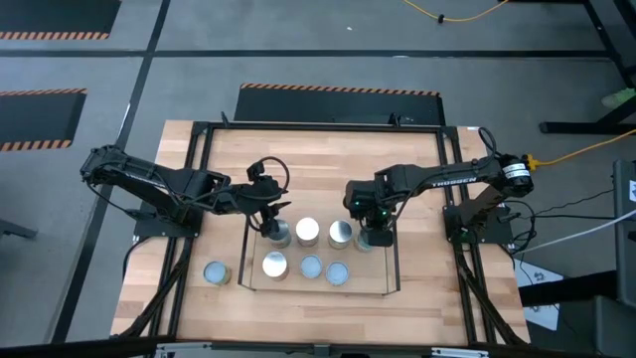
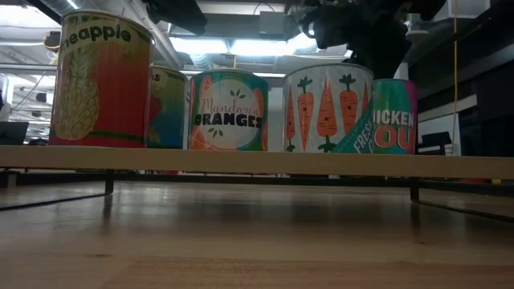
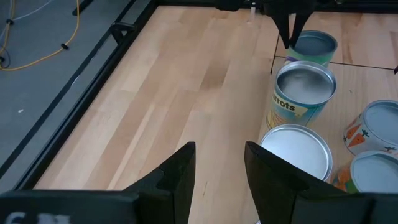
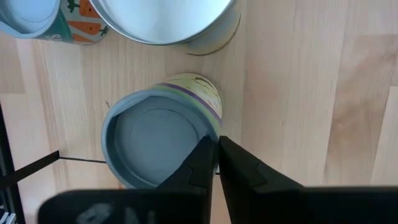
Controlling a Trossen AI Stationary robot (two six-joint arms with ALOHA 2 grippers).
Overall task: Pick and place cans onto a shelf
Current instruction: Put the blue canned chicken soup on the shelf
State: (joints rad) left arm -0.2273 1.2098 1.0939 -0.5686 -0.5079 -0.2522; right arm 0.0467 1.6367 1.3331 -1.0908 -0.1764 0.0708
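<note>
Closest to the low camera, five cans, one the pineapple can [image 2: 100, 80], stand on the shelf [image 2: 257, 161]; overhead, seven sit there and one can [image 1: 216, 272] waits on the wooden table [image 1: 417, 149]. With fingers spread, the left gripper [image 1: 266, 221] hovers beside the back row, while the right gripper [image 4: 216, 163], pinched closed on the rim of a blue-topped can [image 4: 155, 140], could tip it. Beyond lies grey striped floor.

Two black jointed arms [image 1: 159, 184], white lettering, cables
</note>
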